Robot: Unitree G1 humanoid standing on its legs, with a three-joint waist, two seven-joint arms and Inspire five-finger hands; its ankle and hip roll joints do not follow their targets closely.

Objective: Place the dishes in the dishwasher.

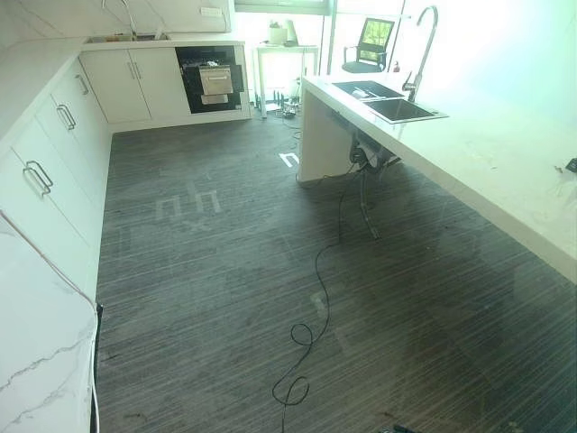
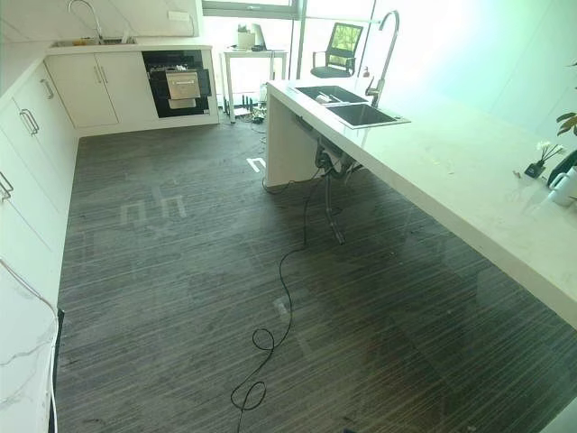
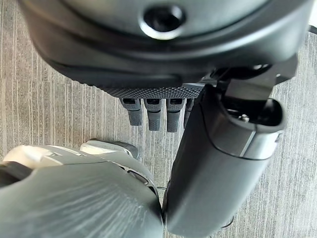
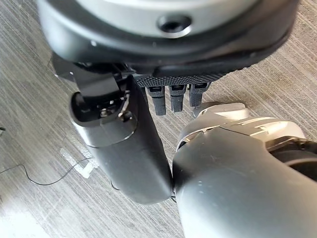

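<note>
Black built-in dishwasher set in far white cabinet run, well apart across grey floor; dishes unseen, likely rigid, slick, breakable, best gripped by rim. Left hand, right hand: fingers relaxed, empty

- No text, label, brand or number can be read on the dark striped wooden floor, the white cabinets or the white stone counter.
- The pale tape marks on the floor form no legible characters.
</note>
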